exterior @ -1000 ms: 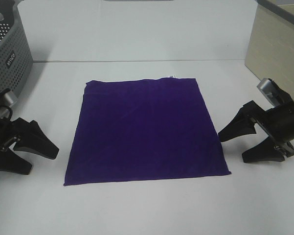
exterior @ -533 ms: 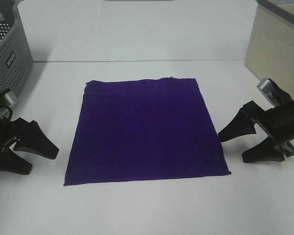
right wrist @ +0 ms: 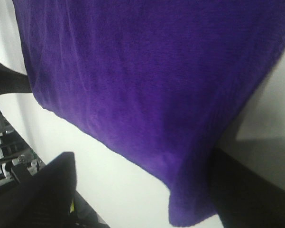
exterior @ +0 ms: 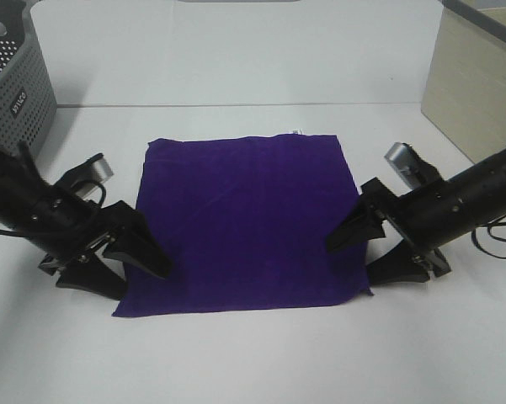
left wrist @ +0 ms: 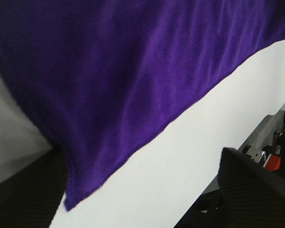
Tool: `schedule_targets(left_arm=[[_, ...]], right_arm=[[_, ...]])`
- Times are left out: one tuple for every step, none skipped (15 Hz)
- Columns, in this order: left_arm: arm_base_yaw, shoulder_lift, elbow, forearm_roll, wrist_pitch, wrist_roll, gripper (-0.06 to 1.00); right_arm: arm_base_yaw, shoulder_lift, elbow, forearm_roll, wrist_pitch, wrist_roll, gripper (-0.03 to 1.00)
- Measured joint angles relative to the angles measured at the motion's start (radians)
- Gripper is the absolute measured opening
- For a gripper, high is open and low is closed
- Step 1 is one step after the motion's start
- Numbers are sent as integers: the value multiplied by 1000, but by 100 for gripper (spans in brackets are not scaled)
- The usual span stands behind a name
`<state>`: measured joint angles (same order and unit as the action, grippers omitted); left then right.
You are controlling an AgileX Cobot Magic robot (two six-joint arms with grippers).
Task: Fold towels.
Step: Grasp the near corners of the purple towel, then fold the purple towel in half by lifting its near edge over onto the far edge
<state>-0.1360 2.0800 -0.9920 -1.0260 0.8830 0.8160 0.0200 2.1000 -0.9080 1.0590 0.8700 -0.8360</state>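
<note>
We see a lab test bench: white worktop (exterior: 253, 362), grey perforated basket (exterior: 21, 101) far left, beige cabinet (exterior: 476, 76) far right.

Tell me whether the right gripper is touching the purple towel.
Touching. The right wrist view shows the towel edge pressed against one finger of the right gripper, with no gap.

The deep purple towel (exterior: 246, 220) lies spread flat, unfolded.

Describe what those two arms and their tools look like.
The left tool and right tool are matte black, each with two broad wedge fingers tapering to points. A silver-grey block sits on each wrist; thin black cables loop alongside. I see no markings.
</note>
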Motion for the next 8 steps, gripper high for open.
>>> schedule_targets(left_arm=[[-38, 21, -49, 25, 1, -61, 78], [-79, 43, -101, 58, 3, -122, 76], [-136, 82, -180, 141, 8, -263, 65], [-153, 95, -206, 174, 6, -317, 52], [-160, 105, -214, 194, -4, -348, 44], [-161, 108, -215, 201, -8, -356, 26], [-161, 114, -215, 214, -17, -363, 10], [-161, 114, -215, 214, -18, -363, 1]], right_arm=[[41, 18, -21, -9, 2, 30, 71], [75, 30, -45, -33, 3, 69, 69], [104, 41, -77, -94, -8, 151, 54], [106, 41, -85, -123, -18, 182, 44], [106, 43, -88, -135, -22, 195, 33], [106, 44, -88, -148, -35, 201, 20], [106, 46, -88, -157, -43, 208, 7], [107, 46, -88, -157, -43, 210, 2]])
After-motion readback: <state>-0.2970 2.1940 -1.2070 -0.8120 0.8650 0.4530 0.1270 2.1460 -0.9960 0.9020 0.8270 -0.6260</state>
